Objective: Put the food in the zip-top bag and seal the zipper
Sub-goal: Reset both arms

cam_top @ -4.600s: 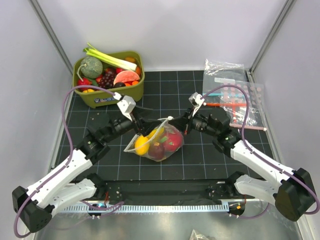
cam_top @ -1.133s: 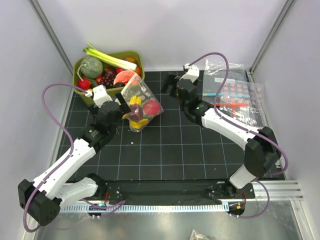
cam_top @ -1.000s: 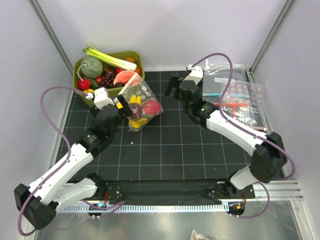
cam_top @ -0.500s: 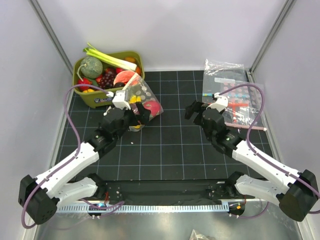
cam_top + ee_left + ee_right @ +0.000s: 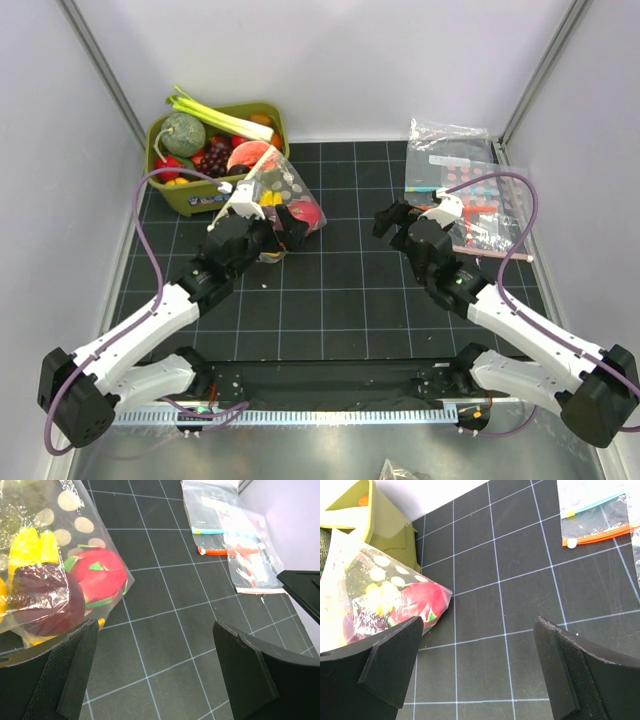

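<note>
The left gripper, jaws spread wide and empty, hovers near the green bin, where the zip-top bag holding the food rests; the right gripper, equally spread and empty, is farther off

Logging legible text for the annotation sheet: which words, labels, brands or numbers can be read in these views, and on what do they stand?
None: no text reads clearly in any view.
Unreadable: the sticker on the green bin, too small and blurred.
Unreadable: the white panel inside the clear bags at the right, no legible print.
The zip-top bag shows only cream dots, no lettering.
</note>
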{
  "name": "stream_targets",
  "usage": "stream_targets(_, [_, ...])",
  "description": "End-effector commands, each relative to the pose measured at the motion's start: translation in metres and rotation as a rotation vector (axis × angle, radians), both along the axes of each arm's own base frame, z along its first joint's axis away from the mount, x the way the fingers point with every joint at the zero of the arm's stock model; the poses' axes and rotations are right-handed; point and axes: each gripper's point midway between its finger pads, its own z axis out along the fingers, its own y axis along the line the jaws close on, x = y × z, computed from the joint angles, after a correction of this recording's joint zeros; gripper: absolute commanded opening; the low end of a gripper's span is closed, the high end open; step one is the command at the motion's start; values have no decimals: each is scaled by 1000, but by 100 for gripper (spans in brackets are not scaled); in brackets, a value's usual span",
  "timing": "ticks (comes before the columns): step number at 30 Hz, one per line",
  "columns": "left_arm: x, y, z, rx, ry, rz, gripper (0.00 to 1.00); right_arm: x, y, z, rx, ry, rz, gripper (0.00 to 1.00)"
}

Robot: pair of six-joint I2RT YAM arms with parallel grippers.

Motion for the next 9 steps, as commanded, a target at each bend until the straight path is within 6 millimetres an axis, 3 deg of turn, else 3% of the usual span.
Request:
stream_targets(1, [0,-1,26,-50,-70,-3,100,4,1,25,49,-68,-8,100])
stream_targets(4, [1,2,27,-46,-78,11,100,3,-3,17,42,-62,-26,100])
stream_targets(5, [1,2,26,-43,-76,10,100,6,0,26,66,-90,-22,99])
stream_targets(9, [1,2,27,-44,-77,14,100,5,9,27,92,-100,24,100])
